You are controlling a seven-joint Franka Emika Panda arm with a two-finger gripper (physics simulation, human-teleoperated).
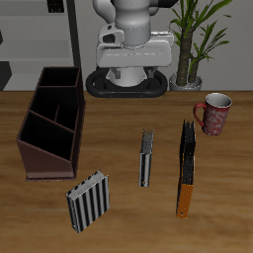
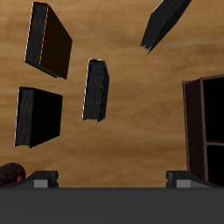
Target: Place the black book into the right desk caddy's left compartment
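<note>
Black and plain, the black book (image 1: 187, 148) lies on the wooden table (image 1: 119, 222) just in front of the mug (image 1: 213, 114), toward the table's front edge. An orange-spined book (image 1: 184, 202) lies end to end with it on the side away from the mug, touching or nearly so. The right desk caddy (image 1: 40, 148) stands well apart from the mug, across the table.

I judge the book light and stiff, with a smooth cover that could slide between the pads. It shows only a narrow face from the front camera, so a pinch across that narrow width, near mid-length, looks like the best hold. That should keep it from swinging when lifted and turned for the left compartment. A grip nearer the mug end would keep clear of the orange-spined neighbour.

The gripper (image 2: 112, 180) hangs high above the table, released. Its fingers (image 2: 42, 179) are spread wide, holding and touching nothing.
</note>
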